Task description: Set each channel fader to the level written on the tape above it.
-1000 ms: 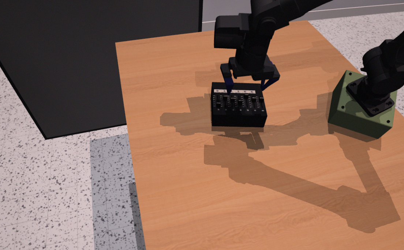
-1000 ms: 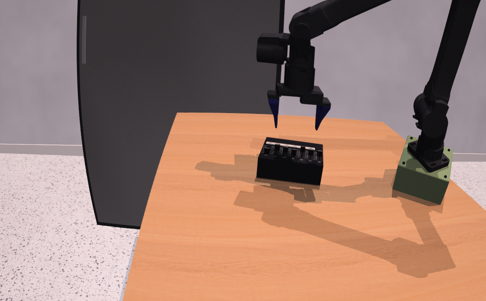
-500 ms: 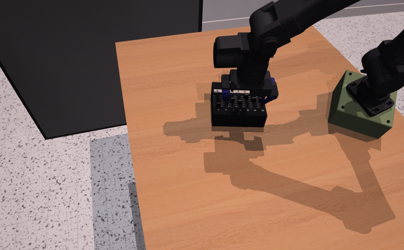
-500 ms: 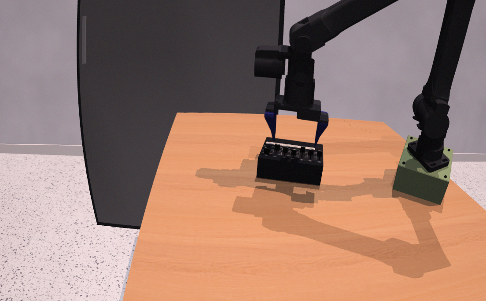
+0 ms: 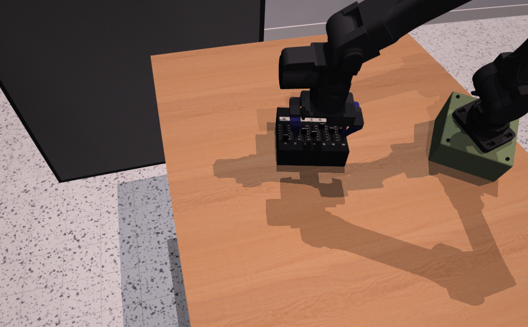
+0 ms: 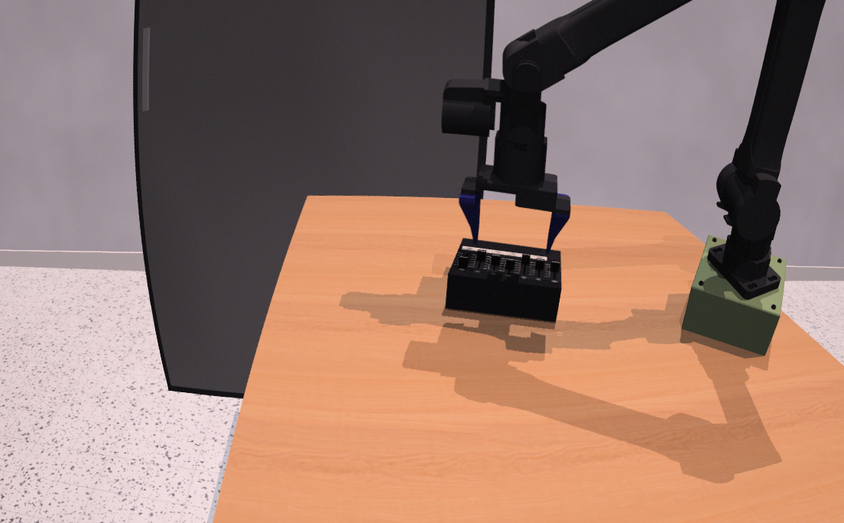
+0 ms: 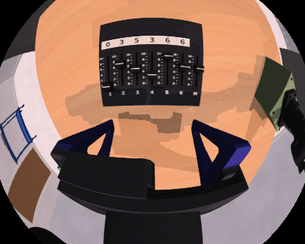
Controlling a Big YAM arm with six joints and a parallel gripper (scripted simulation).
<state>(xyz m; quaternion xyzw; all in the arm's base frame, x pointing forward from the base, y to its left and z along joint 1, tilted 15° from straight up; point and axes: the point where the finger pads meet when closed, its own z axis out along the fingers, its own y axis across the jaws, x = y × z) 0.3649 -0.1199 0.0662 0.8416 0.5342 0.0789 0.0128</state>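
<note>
My claw (image 5: 321,136) (image 6: 511,248) (image 7: 153,123), fingers spread apart, hangs over the lighting desk (image 5: 311,158) (image 6: 501,297) (image 7: 125,32) on the table (image 5: 233,244) (image 6: 360,422) (image 7: 68,46). Leftward, lowering it this wide could knock neighbouring faders; rightward, a stray fingertip could shift the master fader (image 7: 198,68); pressing hard might tip the desk.

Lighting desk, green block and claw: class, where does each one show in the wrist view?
Desk (image 7: 152,100): wrist view, top centre.
Block (image 7: 271,80): wrist view, right edge.
Claw (image 7: 152,121): wrist view, across the bottom, a finger rising on each side.
</note>
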